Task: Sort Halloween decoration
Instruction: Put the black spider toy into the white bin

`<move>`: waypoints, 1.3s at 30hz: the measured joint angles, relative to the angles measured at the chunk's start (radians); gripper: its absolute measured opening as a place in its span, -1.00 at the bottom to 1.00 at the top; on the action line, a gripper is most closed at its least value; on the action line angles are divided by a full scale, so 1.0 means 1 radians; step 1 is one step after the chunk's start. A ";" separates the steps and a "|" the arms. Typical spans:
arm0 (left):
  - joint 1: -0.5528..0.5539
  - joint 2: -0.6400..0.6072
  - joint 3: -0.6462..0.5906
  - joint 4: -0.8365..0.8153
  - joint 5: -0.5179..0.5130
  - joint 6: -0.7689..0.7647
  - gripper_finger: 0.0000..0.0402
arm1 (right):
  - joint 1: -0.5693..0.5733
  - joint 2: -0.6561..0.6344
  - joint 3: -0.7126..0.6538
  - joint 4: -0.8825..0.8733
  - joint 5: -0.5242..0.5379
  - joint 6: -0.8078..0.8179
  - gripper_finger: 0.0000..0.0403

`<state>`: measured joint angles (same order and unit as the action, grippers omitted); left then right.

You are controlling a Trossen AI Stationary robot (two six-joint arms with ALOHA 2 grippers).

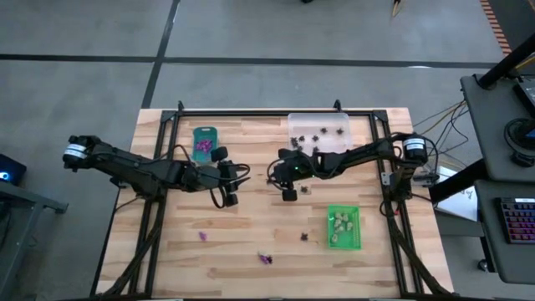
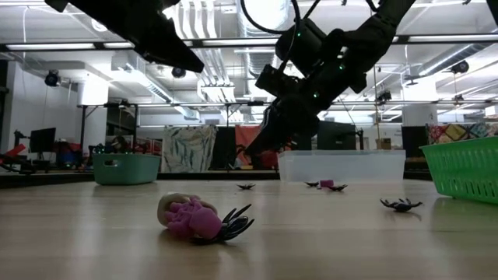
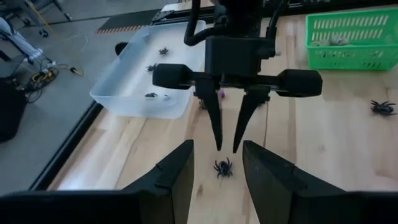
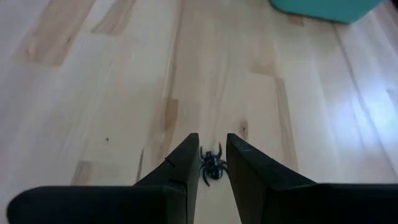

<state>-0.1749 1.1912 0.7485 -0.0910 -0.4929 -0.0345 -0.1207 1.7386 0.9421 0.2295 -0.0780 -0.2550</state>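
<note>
My right gripper (image 1: 288, 194) hangs open over mid-table, fingers pointing down. A tiny black spider trinket (image 4: 213, 165) lies on the wood between and just below its fingertips; the left wrist view shows a gap between the tips and this spider (image 3: 223, 168). My left gripper (image 1: 233, 178) waits open a little to the left, facing the right gripper (image 3: 227, 148). Other trinkets lie loose on the table: purple ones (image 1: 202, 236) (image 1: 265, 259) and black ones (image 1: 305, 237). Purple pieces sit in the teal tray (image 1: 205, 142), black spiders in the clear tray (image 1: 319, 132) and cream pieces in the green tray (image 1: 343, 227).
A black frame rail (image 1: 276, 112) runs round the table top. The teal tray is far left, the clear tray far right and the green tray near right. In the low view a purple and cream clump with a black spider (image 2: 196, 218) lies near the near edge. Bare wood lies between the arms.
</note>
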 joint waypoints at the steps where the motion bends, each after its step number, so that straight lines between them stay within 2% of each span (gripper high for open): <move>1: 0.000 0.000 0.000 0.000 -0.006 0.000 -0.40 | 0.000 0.000 0.000 0.004 0.000 0.000 -0.64; 6: 0.000 0.000 0.002 0.000 -0.022 -0.002 -0.40 | 0.000 -0.001 0.000 0.007 0.000 -0.007 -0.54; 16: 0.000 0.000 -0.003 0.002 -0.022 -0.009 -0.40 | -0.001 0.079 0.004 0.038 0.000 -0.008 -0.12; 21: 0.000 0.000 -0.004 0.002 -0.022 -0.009 -0.40 | -0.008 0.126 0.045 0.035 0.001 0.032 0.02; 31: 0.000 0.000 -0.006 0.002 -0.022 -0.009 -0.40 | -0.013 0.139 0.093 -0.060 0.006 0.001 0.05; 39: 0.000 0.000 -0.006 0.002 -0.022 -0.009 -0.40 | -0.021 0.157 0.084 -0.063 0.005 -0.008 0.05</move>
<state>-0.1749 1.1915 0.7422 -0.0894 -0.5148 -0.0437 -0.1417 1.8956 1.0256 0.1667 -0.0728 -0.2626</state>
